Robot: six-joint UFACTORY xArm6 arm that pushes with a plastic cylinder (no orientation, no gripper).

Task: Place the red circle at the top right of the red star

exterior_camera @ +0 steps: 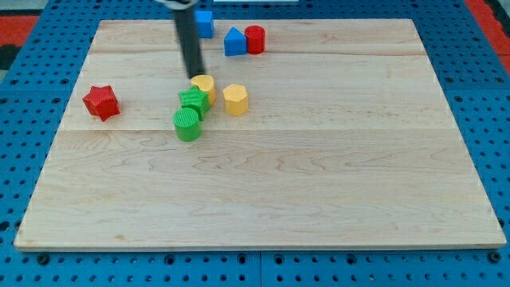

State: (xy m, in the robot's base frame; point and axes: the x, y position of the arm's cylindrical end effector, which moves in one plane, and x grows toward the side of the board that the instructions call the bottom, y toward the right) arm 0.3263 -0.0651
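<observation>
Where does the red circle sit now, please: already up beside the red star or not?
Not yet. The red circle sits near the view's top against a blue block, far from the red star.

The board (pixel 319 175) is pale, light-brown wood with a fine lengthwise grain and faint seams between its planks. Around the board lies a blue surface (pixel 24 159) dotted with a regular grid of small dark holes; beyond the board's far corners there are patches of red (pixel 16 24). On the board, the star (pixel 101 102) is red and so is the circle (pixel 255 39). Two blocks are blue: a cube (pixel 205 23) and a house-shaped block (pixel 234 41). Two blocks are yellow (pixel 204 86) (pixel 236 99). Two are green, a star-like block (pixel 193 102) and a round block (pixel 187 124) with a ribbed top. The rod (pixel 188 40) is dark grey, down to my tip (pixel 195 76).
</observation>
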